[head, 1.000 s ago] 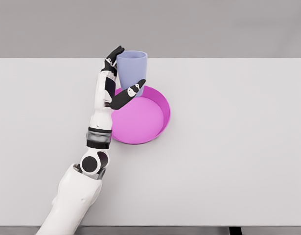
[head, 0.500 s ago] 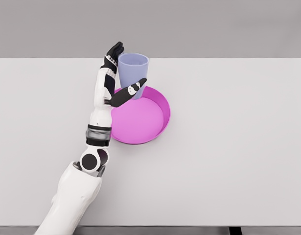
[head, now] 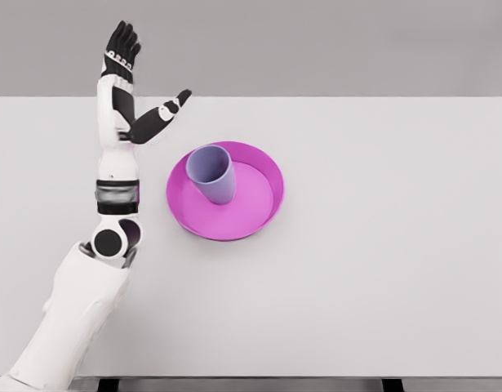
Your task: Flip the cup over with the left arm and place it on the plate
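A lavender cup [head: 213, 173] stands mouth-up inside the magenta plate [head: 263, 204], toward the plate's left half. My left hand [head: 144, 86] is raised well to the left of the plate, fingers straight up and thumb spread out to the right, open and holding nothing. A clear gap separates the hand from the cup. The left arm [head: 112, 212] comes up from the lower left. The right arm does not show.
The white table [head: 381, 245] stretches wide to the right of the plate and toward the front edge. Its far edge runs just behind the raised hand, against a grey backdrop.
The left hand let go of the cup and swung away to the left and up. The cup, held above the plate's far rim before, now stands on the plate.
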Action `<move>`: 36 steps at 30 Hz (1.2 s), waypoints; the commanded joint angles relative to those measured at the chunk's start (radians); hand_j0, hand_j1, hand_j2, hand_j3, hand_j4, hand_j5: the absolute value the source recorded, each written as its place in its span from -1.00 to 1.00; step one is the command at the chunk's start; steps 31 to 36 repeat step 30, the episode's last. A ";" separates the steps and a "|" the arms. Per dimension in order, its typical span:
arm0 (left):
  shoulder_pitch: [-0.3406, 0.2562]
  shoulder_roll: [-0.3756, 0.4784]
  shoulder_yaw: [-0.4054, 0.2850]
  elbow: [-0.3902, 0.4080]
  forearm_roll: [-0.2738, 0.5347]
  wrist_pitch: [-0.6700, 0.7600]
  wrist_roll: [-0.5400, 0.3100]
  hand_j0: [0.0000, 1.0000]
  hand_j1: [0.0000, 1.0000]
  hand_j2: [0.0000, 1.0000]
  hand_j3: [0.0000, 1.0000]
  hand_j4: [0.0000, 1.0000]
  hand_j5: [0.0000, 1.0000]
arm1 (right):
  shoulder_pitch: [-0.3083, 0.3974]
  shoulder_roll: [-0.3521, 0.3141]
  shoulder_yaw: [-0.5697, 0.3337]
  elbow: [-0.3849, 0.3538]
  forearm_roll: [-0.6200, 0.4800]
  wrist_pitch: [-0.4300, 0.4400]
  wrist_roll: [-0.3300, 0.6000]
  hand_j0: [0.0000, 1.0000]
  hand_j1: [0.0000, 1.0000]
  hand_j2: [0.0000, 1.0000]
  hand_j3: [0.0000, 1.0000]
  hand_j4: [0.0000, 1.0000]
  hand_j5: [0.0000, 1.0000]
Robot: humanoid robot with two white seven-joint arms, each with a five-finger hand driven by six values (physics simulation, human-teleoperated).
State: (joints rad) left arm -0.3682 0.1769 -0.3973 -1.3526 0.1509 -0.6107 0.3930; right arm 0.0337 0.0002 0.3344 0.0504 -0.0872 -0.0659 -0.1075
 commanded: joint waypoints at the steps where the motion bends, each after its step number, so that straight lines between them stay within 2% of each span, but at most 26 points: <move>1: 0.000 0.127 -0.006 -0.042 0.045 0.000 0.069 1.00 1.00 1.00 1.00 1.00 1.00 | 0.000 0.000 0.000 0.000 0.000 0.000 0.000 1.00 1.00 1.00 1.00 1.00 1.00; 2: 0.003 0.153 -0.009 -0.042 0.047 0.000 0.067 1.00 1.00 1.00 1.00 1.00 1.00 | 0.000 0.000 0.000 0.000 0.000 0.000 0.000 1.00 1.00 1.00 1.00 1.00 1.00; 3: 0.008 0.180 -0.049 -0.040 0.047 0.000 0.067 1.00 1.00 1.00 1.00 1.00 1.00 | 0.000 0.000 0.000 0.000 0.000 0.000 0.000 1.00 1.00 1.00 1.00 1.00 1.00; 4: 0.008 0.210 -0.123 -0.034 0.050 0.000 0.063 1.00 1.00 1.00 1.00 1.00 1.00 | 0.000 0.000 0.000 0.000 0.000 0.000 0.000 1.00 1.00 1.00 1.00 1.00 1.00; 6: 0.011 0.275 -0.169 -0.026 0.047 0.000 0.058 1.00 1.00 1.00 1.00 1.00 1.00 | 0.000 0.000 0.000 0.000 0.000 0.000 0.000 1.00 1.00 1.00 1.00 1.00 1.00; 8: 0.015 0.418 -0.230 -0.025 0.088 0.000 -0.038 1.00 1.00 1.00 1.00 1.00 1.00 | 0.000 0.000 0.000 0.000 0.000 0.000 0.000 1.00 1.00 1.00 1.00 1.00 1.00; 9: 0.028 0.492 -0.239 -0.026 0.136 0.000 -0.135 1.00 1.00 1.00 1.00 1.00 1.00 | 0.000 0.000 0.000 0.000 0.000 0.000 0.000 1.00 1.00 1.00 1.00 1.00 1.00; 12: 0.034 0.607 -0.227 -0.036 0.165 0.000 -0.433 1.00 1.00 1.00 1.00 1.00 1.00 | 0.000 0.000 0.000 0.000 0.000 0.000 0.000 1.00 1.00 1.00 1.00 1.00 1.00; 14: 0.031 0.657 -0.229 -0.037 0.271 0.000 -0.741 1.00 1.00 1.00 1.00 1.00 1.00 | 0.000 0.000 0.000 0.000 0.000 0.000 0.000 1.00 1.00 1.00 1.00 1.00 1.00; 16: 0.025 0.700 -0.239 -0.043 0.404 0.000 -0.951 1.00 1.00 1.00 1.00 1.00 1.00 | 0.000 0.000 0.000 0.000 0.000 0.000 0.000 1.00 1.00 1.00 1.00 1.00 1.00; 17: 0.023 0.702 -0.239 -0.046 0.440 0.000 -1.004 1.00 1.00 1.00 1.00 1.00 1.00 | 0.000 0.000 0.000 0.000 0.000 0.000 0.000 1.00 1.00 1.00 1.00 1.00 1.00; 20: 0.002 0.750 -0.238 -0.049 0.569 0.000 -1.004 1.00 1.00 1.00 1.00 1.00 1.00 | 0.000 0.000 0.000 0.000 0.000 0.000 0.000 1.00 1.00 1.00 1.00 1.00 1.00; 22: -0.014 0.750 -0.236 -0.056 0.595 0.000 -1.004 1.00 1.00 1.00 1.00 1.00 1.00 | 0.000 0.000 0.000 0.000 0.000 0.000 0.000 1.00 1.00 1.00 1.00 1.00 1.00; 26: -0.018 0.756 -0.232 -0.048 0.593 0.000 -1.004 1.00 1.00 1.00 1.00 1.00 1.00 | 0.000 0.000 0.000 0.000 0.000 0.000 0.000 1.00 1.00 1.00 1.00 1.00 1.00; 28: -0.018 0.791 -0.232 -0.043 0.592 0.000 -1.004 1.00 1.00 1.00 1.00 1.00 1.00 | 0.000 0.000 0.000 0.000 0.000 0.000 0.000 1.00 1.00 1.00 1.00 1.00 1.00; 36: -0.018 0.791 -0.232 -0.043 0.590 0.000 -1.004 1.00 1.00 1.00 1.00 1.00 1.00 | 0.000 0.000 0.000 0.000 0.000 0.000 0.000 1.00 1.00 1.00 1.00 1.00 1.00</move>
